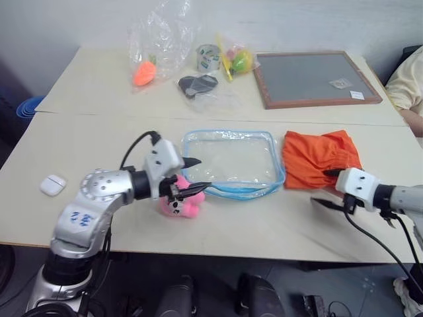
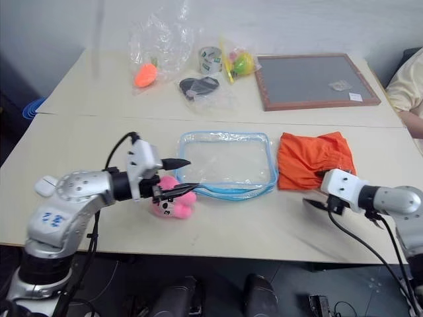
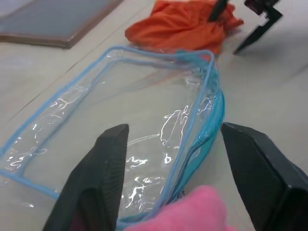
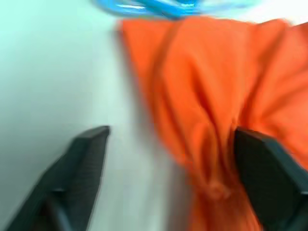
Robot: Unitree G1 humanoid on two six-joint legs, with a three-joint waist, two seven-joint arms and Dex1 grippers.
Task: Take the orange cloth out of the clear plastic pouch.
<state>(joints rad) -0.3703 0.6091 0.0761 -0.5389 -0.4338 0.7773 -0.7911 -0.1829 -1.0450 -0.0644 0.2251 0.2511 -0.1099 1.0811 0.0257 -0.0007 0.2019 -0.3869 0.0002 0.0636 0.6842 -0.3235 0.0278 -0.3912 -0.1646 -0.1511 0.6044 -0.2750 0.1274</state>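
On the worktop [image 1: 264,224] the clear plastic pouch [image 1: 231,158] lies flat and empty, and the orange cloth [image 1: 319,157] sits crumpled just beside its right end, fully outside it. The cloth looks soft, light and limp, best pinched at a raised fold, while the pouch looks slick and floppy. The left gripper [image 1: 195,176] hovers by the pouch's left end with jaws apart and empty; the right gripper [image 1: 328,188] has 1 finger over the cloth's near edge, jaws apart.

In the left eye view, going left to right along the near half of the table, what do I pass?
White case → left pincer → clear plastic pouch → orange cloth.
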